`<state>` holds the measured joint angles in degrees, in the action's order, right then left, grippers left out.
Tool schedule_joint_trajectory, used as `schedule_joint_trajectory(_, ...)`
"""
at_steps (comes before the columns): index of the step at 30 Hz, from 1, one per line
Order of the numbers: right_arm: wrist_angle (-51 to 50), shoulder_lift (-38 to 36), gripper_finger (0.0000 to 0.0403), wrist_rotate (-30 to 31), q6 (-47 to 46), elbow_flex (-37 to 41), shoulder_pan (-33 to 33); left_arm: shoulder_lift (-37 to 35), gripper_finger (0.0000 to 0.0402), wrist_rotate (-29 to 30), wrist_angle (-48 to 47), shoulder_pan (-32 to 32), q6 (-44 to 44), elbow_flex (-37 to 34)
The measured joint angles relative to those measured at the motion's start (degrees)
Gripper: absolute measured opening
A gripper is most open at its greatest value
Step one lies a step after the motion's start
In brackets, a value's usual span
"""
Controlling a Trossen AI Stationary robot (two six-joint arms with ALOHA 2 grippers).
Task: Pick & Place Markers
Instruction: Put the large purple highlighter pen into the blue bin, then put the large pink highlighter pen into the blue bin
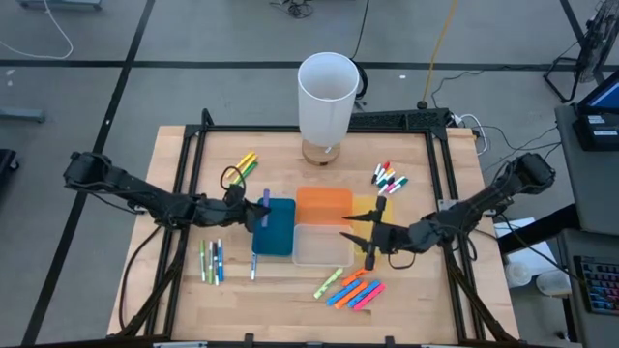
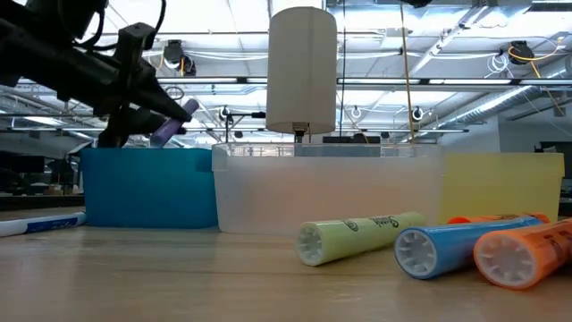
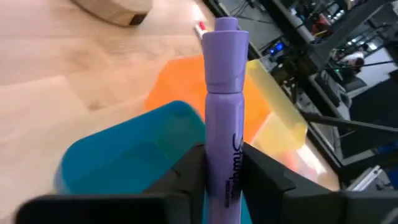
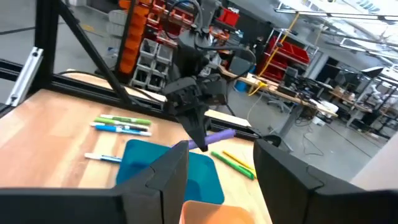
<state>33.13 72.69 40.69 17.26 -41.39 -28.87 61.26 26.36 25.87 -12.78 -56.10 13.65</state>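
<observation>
My left gripper [image 1: 255, 215] reaches in from the table's left and is shut on a purple marker [image 3: 222, 106], which hangs over the blue bin [image 1: 275, 230]. My right gripper [image 1: 368, 237] is open with nothing between its fingers; it hovers over the clear bin [image 1: 322, 246] and the yellow bin [image 1: 366, 207]. More markers lie flat on the table: two yellow ones and a green one [image 1: 244, 164], white ones with coloured caps [image 1: 390, 179], a group at the near left [image 1: 211, 261], and a bright group near the front [image 1: 350, 288]. My left gripper pinches the purple marker's printed barrel [image 3: 222, 180] between its two fingers [image 3: 186, 180], and the capped end [image 3: 225, 37] sticks out past them. The fingers come from the table's left, slanting a little downward. The marker is tilted and lifted clear above the blue bin [image 2: 147, 183].
An orange bin [image 1: 324, 205] sits behind the clear one. A tall white cylinder [image 1: 327, 92] on a wooden foot stands at the far middle. A black frame [image 1: 193, 145] borders the wooden table. Bare wood lies at the far left and near right.
</observation>
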Motion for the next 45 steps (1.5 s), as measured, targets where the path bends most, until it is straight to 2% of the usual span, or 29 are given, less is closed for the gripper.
schedule_joint_trajectory(3,-0.29,0.00,0.0173,0.02,-0.29,0.00,-1.22,0.01,0.0169,-0.79,1.11,-0.12,0.18,-0.04)
schedule_joint_trajectory(6,-2.01,0.24,0.0173,0.00,-2.11,0.00,-2.55,0.01,0.0211,-0.82,3.75,-0.51,0.99,-0.04)
schedule_joint_trajectory(13,-7.02,0.31,0.0173,-0.31,-5.01,0.00,-8.67,0.01,0.0256,-0.82,11.70,-0.85,10.60,-0.02)
schedule_joint_trajectory(19,-11.69,2.63,0.0173,-1.53,-7.49,-0.01,-17.27,0.01,0.0265,-0.79,17.39,-0.81,20.61,0.02)
schedule_joint_trajectory(24,-26.56,7.47,0.0174,-10.58,-24.53,-3.66,-20.83,0.01,0.0255,-0.81,19.91,-0.81,24.67,0.04)
schedule_joint_trajectory(30,-42.15,15.75,0.0174,-13.77,-32.08,-8.97,-23.62,-0.01,0.0249,-0.78,21.19,-0.89,22.92,0.04)
schedule_joint_trajectory(36,-44.27,22.20,0.0174,-18.39,-34.77,-9.12,-23.69,0.01,0.0254,-0.42,21.14,-2.02,22.65,0.04)
schedule_joint_trajectory(41,-44.51,25.68,0.0173,-18.75,-34.12,-9.14,-22.88,0.01,0.0255,3.02,21.37,-3.55,22.61,0.04)
schedule_joint_trajectory(45,-44.71,26.50,0.0167,-21.95,-34.12,-9.34,-21.96,0.01,0.0255,5.67,21.33,-4.66,22.66,0.04)
